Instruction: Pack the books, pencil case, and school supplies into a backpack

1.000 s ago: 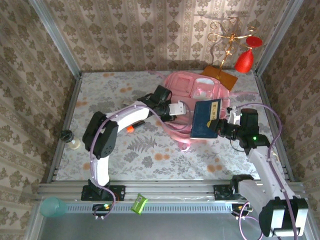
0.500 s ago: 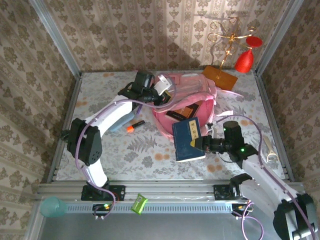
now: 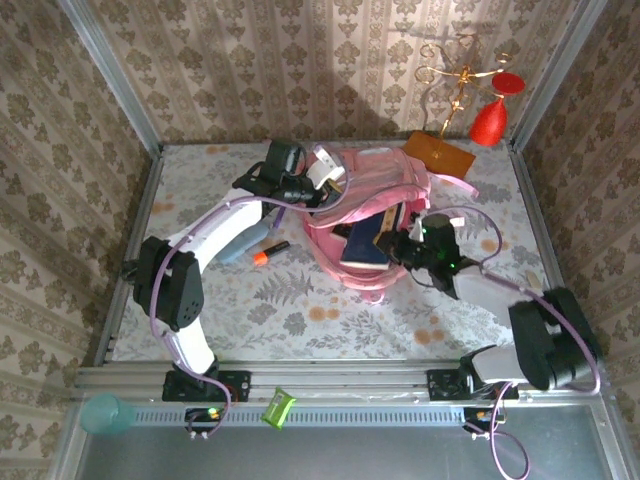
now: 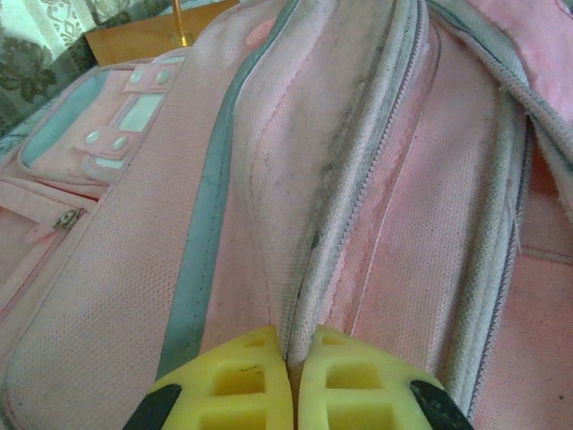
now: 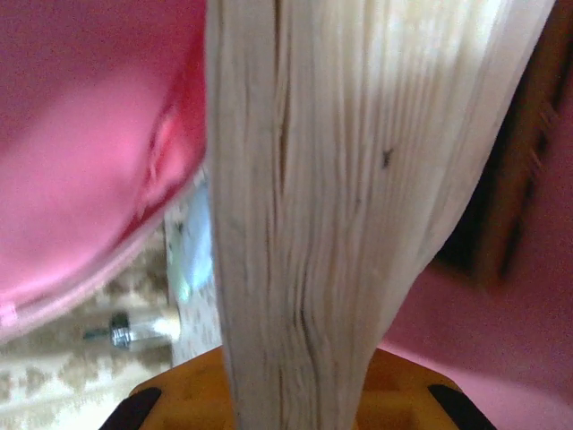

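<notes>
The pink backpack (image 3: 385,185) lies at the back middle of the table with its main pocket open. My left gripper (image 3: 318,180) is shut on the grey zip edge of the backpack (image 4: 358,179), and the yellow fingertips (image 4: 242,385) pinch the fabric. My right gripper (image 3: 402,248) is shut on the dark navy book (image 3: 362,250), which sits slanted, partly inside the opening. Its page edge (image 5: 340,179) rises between the orange fingers. A brown book (image 3: 378,218) shows inside the pocket. A black-and-orange pen (image 3: 270,251) lies left of the bag. A pale blue case (image 3: 240,247), seemingly the pencil case, lies partly under my left forearm.
An orange stand base (image 3: 440,155) with a gold stand and a red ornament (image 3: 490,120) is behind the bag at the back right. A small bottle (image 3: 140,278) stands by the left wall. Pink straps (image 3: 460,185) trail to the right of the bag.
My right gripper has carried the navy book from in front of the bag back and left into the opening. My left gripper moved back earlier and now holds the bag's edge still.
</notes>
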Available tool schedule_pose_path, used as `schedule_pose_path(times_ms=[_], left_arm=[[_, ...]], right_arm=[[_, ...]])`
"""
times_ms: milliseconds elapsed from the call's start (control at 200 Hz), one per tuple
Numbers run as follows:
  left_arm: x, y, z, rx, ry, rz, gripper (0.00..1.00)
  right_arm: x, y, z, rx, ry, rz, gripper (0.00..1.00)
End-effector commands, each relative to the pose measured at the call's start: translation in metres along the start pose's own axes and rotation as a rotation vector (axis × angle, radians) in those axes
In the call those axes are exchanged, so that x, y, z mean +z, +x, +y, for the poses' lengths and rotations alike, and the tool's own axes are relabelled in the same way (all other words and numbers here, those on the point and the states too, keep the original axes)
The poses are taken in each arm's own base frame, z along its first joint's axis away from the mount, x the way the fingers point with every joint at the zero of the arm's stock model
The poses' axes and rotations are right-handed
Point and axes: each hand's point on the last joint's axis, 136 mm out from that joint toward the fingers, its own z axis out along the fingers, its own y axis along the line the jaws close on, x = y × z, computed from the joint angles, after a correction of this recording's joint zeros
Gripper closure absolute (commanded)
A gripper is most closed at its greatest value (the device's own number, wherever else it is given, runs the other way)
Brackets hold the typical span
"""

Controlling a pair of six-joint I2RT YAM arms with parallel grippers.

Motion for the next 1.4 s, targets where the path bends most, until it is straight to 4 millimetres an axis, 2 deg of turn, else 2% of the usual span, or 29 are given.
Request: schedule_pose_path(times_ms=[0,30,100,150,240,305,340,420,530,570,670,775,870,970,1075,1150,1345,1395], left_arm=[[-0.025,-0.057,-0.028,0.111,0.075,-0.157,1.0],[-0.025,-0.057,-0.03,0.111,0.082,-0.158,1.0],[-0.025,-0.059,-0.033,0.114,0.086,-0.163,1.0],[-0.025,-0.059,-0.035,0.115,0.094,-0.163,1.0],[-0.022,-0.057,-0.036,0.111,0.096,-0.162,1.0],[-0.02,-0.056,-0.035,0.101,0.09,-0.157,1.0],[-0.02,-0.055,-0.034,0.096,0.085,-0.154,1.0],[-0.019,-0.054,-0.031,0.083,0.065,-0.153,1.0],[-0.018,-0.053,-0.023,0.047,0.023,-0.156,1.0],[-0.016,-0.051,-0.021,0.026,0.016,-0.158,1.0],[-0.008,-0.048,-0.019,-0.03,0.003,-0.164,1.0],[0.006,-0.042,-0.026,-0.061,-0.014,-0.147,1.0],[0.018,-0.034,-0.033,-0.073,-0.049,-0.122,1.0],[0.026,-0.02,-0.036,-0.096,-0.104,-0.075,1.0],[0.029,-0.001,-0.037,-0.107,-0.17,-0.035,1.0],[0.032,0.008,-0.048,-0.13,-0.166,-0.017,1.0],[0.047,0.023,-0.083,-0.141,-0.166,0.018,1.0],[0.051,0.023,-0.089,-0.146,-0.171,0.018,1.0]], right_arm=[[0.02,-0.053,0.036,0.017,-0.078,-0.216,0.99],[0.027,-0.059,0.039,0.008,-0.083,-0.239,0.98],[0.04,-0.075,0.02,0.046,-0.006,-0.305,0.95],[0.048,-0.085,0.015,0.032,0.009,-0.345,0.93],[0.055,-0.091,0.001,0.027,0.069,-0.353,0.79],[0.05,-0.087,-0.005,-0.004,0.109,-0.345,0.65],[0.044,-0.084,-0.007,-0.03,0.131,-0.34,0.57],[0.025,-0.074,-0.013,-0.094,0.191,-0.314,0.47],[-0.008,-0.057,-0.018,-0.179,0.236,-0.294,0.45],[-0.026,-0.052,-0.015,-0.211,0.244,-0.295,0.45],[-0.063,-0.031,-0.032,-0.279,0.346,-0.253,0.44],[-0.099,-0.016,-0.044,-0.342,0.429,-0.227,0.44],[-0.123,-0.01,-0.032,-0.388,0.4,-0.239,0.44],[-0.134,-0.016,-0.011,-0.379,0.319,-0.269,0.41],[-0.126,-0.032,0.003,-0.255,0.175,-0.233,0.39],[-0.112,-0.049,-0.005,-0.183,0.165,-0.207,0.39],[-0.067,-0.081,-0.011,-0.188,0.186,-0.137,0.41],[-0.058,-0.088,-0.021,-0.193,0.227,-0.123,0.43]])
